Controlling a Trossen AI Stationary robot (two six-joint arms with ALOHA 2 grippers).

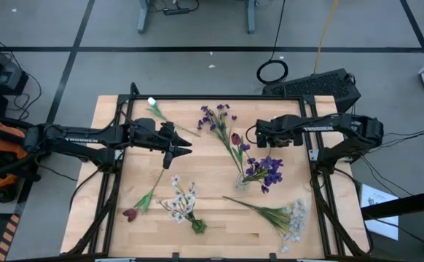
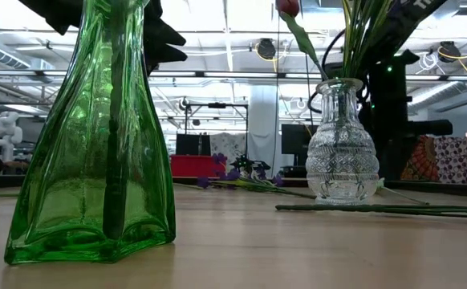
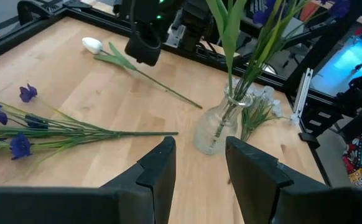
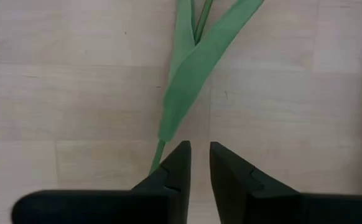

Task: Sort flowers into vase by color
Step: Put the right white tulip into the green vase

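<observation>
Seen from above, your left gripper (image 1: 186, 148) hangs over the table's (image 1: 212, 218) left-centre, fingers parted and holding nothing. Your right gripper (image 1: 253, 135) sits just right of the red tulip (image 1: 235, 137); in its wrist view the fingers (image 4: 176, 163) stand slightly apart over a green leaf (image 4: 196, 68), gripping nothing. The clear vase (image 1: 243, 180) at centre-right holds purple flowers (image 1: 269, 170) and the tulip's stem. A loose purple spray (image 1: 218, 116) lies near the far edge, with a white bud (image 1: 152, 102) to its left. Nearer you, the green vase (image 1: 197, 226) holds white blooms (image 1: 181, 200), a dark red tulip (image 1: 130, 214) lies to its left, and a white spray (image 1: 293, 220) lies at the right.
</observation>
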